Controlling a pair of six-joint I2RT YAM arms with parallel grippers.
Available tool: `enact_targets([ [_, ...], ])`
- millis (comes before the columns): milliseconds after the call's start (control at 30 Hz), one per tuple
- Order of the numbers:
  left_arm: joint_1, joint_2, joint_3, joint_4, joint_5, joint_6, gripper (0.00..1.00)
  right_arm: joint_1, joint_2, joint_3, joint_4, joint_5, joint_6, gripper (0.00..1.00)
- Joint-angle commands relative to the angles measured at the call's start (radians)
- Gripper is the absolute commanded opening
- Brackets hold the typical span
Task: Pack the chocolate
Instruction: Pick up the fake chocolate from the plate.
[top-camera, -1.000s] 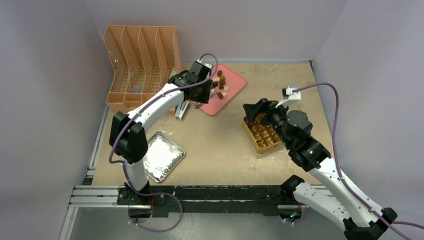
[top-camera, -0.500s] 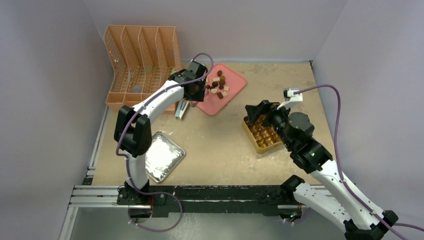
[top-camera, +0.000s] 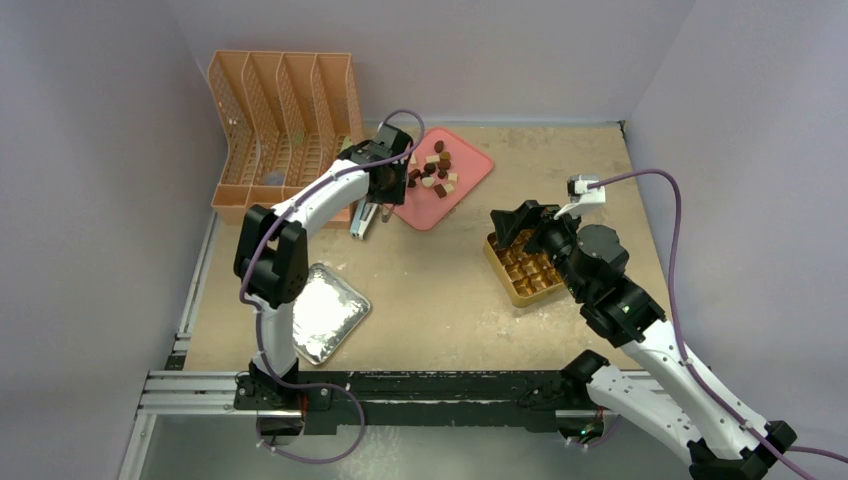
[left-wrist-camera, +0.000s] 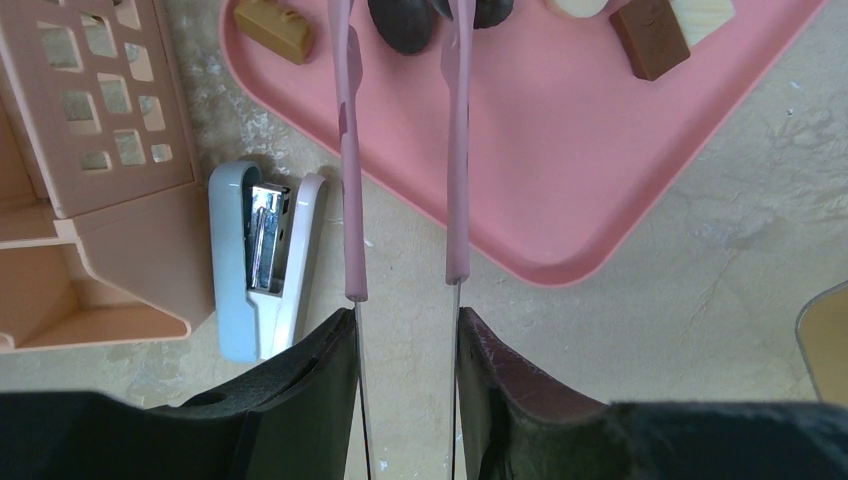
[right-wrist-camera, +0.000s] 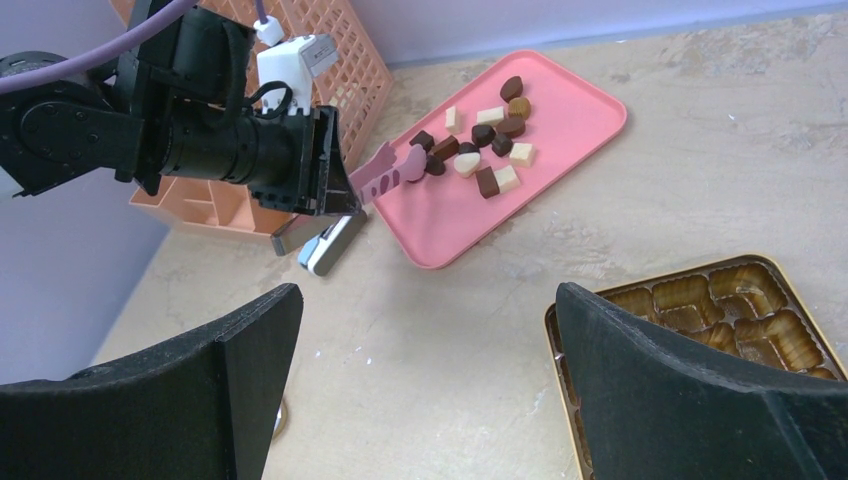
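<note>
**Containers.** The pink tray (right-wrist-camera: 455, 225) at the far middle of the table holds all the chocolate (right-wrist-camera: 487, 181). The pieces, dark brown, reddish-brown and cream, lie in a loose cluster, and the rest of the tray is bare. The gold box (right-wrist-camera: 686, 296) lies to the right, well apart from the tray, and its moulded cavities in view are bare gold. A peach mesh file organiser (top-camera: 285, 110) stands at the far left. One slot holds a small grey thing too small to identify. A foil tray (top-camera: 322, 312) lies near the left arm's base, and its glare hides any contents.

**Grippers.** The left gripper (left-wrist-camera: 405, 340) is clamped on pink-sleeved tweezers (left-wrist-camera: 458, 160), which reach over the tray's near-left rim with a dark piece between their arms. The right gripper (right-wrist-camera: 428, 295) hangs over the gold box's far-left corner with its jaws spread wide and nothing between them.

**Surface and room.** The tabletop (top-camera: 440, 290) is sandy and mottled, enclosed by pale lilac walls (top-camera: 100, 150). A metal rail (top-camera: 200, 385) runs along the near edge. A pale blue and white stapler (left-wrist-camera: 268, 260) lies between the organiser and the tray.

**Hidden or unclear.** The left wrist frame cuts off the tweezer tips, so contact with the chocolate cannot be told. The right arm covers part of the gold box from above.
</note>
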Motion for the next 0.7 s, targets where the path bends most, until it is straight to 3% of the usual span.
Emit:
enact_targets([
  [0,0.015,0.006,0.059,0.036,-0.018,-0.019,0.38,-0.003,-0.017,0.001,0.036,0.019,-0.019,0.99],
  [333,0.022,-0.011,0.067,-0.007,-0.05,-0.051,0.36,-0.003,-0.018,0.001,0.035,0.02,-0.021,0.99],
  [667,0.022,0.026,0.079,0.023,0.029,-0.042,0.36,-0.003,-0.014,0.003,0.044,0.021,-0.024,0.99],
])
